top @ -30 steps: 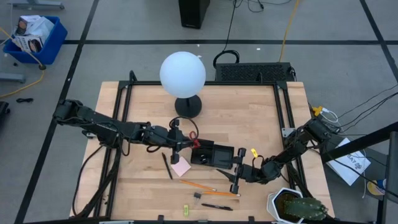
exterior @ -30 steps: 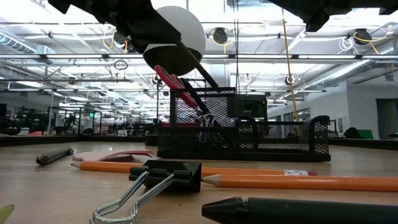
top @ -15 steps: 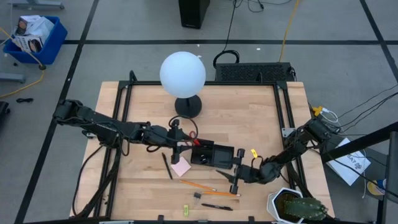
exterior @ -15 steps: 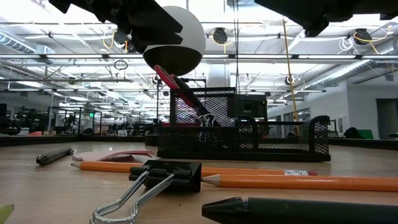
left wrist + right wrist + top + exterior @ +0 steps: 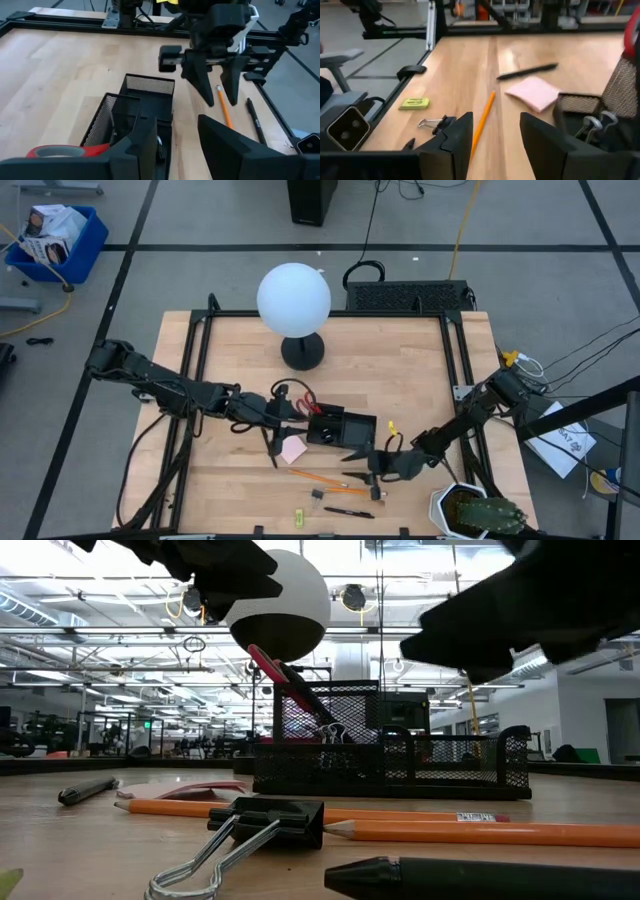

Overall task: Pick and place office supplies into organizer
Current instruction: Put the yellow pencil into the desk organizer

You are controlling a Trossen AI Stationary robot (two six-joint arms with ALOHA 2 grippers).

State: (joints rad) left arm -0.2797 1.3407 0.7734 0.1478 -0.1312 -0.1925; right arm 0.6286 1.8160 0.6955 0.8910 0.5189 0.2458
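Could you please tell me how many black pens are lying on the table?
2: one pen beside the pink sticky-note pad, another pen near the front edge of the table. The organizer could hide more.

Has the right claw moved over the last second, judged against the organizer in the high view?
Yes. The right claw has slid toward the table's front edge, from beside the organizer to above the orange pencil; its fingers are open.

Bare wood fills the table's (image 5: 420, 365) upper right. The globe lamp (image 5: 294, 300) blocks upper centre; the organizer (image 5: 340, 426), both arms and scattered pencils (image 5: 318, 477) crowd lower centre.
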